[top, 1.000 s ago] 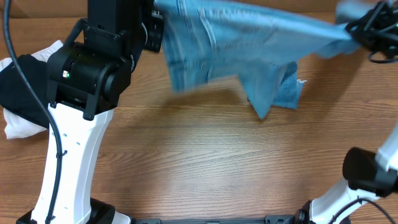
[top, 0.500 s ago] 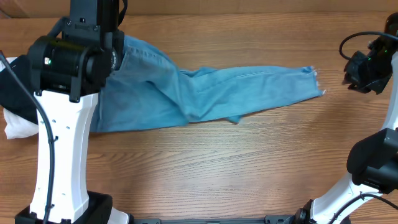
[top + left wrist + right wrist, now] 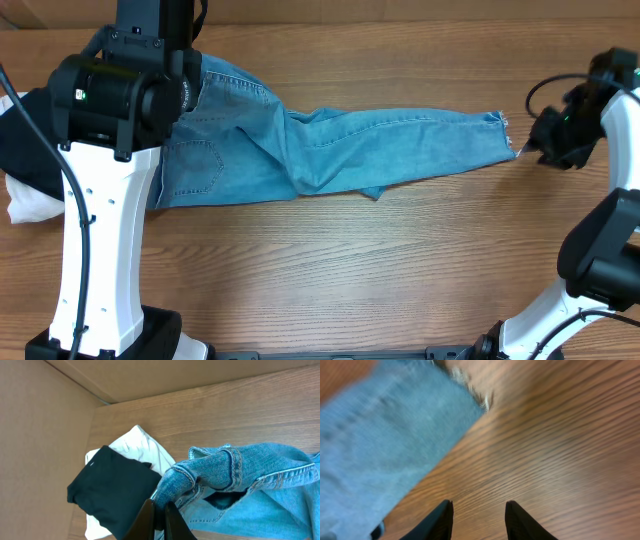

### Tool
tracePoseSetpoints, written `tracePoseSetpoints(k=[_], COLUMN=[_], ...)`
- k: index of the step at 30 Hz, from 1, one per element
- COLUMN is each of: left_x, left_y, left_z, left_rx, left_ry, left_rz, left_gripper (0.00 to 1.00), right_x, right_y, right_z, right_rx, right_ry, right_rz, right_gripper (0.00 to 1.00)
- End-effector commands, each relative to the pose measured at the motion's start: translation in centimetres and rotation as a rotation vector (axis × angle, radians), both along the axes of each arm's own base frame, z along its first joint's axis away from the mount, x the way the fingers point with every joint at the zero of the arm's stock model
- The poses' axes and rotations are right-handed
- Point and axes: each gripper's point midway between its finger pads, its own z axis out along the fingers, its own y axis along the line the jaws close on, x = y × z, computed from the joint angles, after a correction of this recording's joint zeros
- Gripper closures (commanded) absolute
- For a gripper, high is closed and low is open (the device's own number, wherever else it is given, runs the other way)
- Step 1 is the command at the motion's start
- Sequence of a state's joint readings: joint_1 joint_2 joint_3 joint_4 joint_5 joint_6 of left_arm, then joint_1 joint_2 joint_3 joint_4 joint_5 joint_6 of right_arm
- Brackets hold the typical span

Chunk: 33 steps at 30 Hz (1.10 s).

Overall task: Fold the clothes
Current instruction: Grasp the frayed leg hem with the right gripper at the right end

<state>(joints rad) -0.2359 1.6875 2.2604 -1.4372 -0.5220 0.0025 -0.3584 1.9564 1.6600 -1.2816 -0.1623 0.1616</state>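
The light blue jeans [image 3: 330, 150] lie stretched across the table, waist at the left, frayed hems [image 3: 503, 135] at the right, one leg folded over the other. My left gripper [image 3: 159, 510] is shut on the waistband [image 3: 210, 467]; in the overhead view it is hidden under the left arm [image 3: 125, 85]. My right gripper [image 3: 545, 145] is open and empty just right of the hem. In the right wrist view my right gripper [image 3: 479, 510] hangs over bare wood, with the jeans' hem [image 3: 385, 435] to its upper left.
A black folded garment [image 3: 112, 490] lies on a white folded garment [image 3: 142, 447] at the table's left edge, also in the overhead view [image 3: 20, 140]. A cardboard wall [image 3: 150, 375] stands at the back. The front half of the table is bare wood [image 3: 350, 280].
The jeans have gone from hanging in the air between both grippers to lying on the table with the waist still held up by my left gripper. My right gripper has let go of the hem and moved far down and slightly left.
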Motion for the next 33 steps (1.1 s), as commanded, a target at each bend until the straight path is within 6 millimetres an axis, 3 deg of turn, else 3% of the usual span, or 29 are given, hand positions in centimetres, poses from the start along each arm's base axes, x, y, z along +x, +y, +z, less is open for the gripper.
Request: tracePoseSetpoints(k=[1, 4, 8, 22, 33], left_x=[-0.1, -0.1, 0.0, 0.1, -0.1], left_y=[-0.2, -0.5, -0.9, -1.0, -1.0], left_z=[1.4, 1.3, 1.1, 1.2, 1.0], left_rx=[-0.023, -0.037, -0.058, -0.06, -0.06], left_ry=[-0.052, -0.049, -0.045, -0.051, -0.038], left_rz=[0.006, -0.006, -0.026, -0.026, -0.029], left_gripper=[0.94, 0.94, 0.94, 0.93, 0.94], right_x=[0.3, 0.7, 2.1, 8.2, 9.4], right_y=[2.4, 2.3, 2.7, 1.6, 0.9], right_z=[-1.7, -3.8, -4.9, -3.5, -6.3], right_rx=[0.112, 0.103, 0.117, 0.017, -0.028], right_ry=[-0.058, -0.093, -0.171, -0.43, -0.418], right_rz=[0.054, 0.048, 0.061, 0.107, 0.107], right_gripper=[0.61, 0.59, 0.58, 0.57, 0.57])
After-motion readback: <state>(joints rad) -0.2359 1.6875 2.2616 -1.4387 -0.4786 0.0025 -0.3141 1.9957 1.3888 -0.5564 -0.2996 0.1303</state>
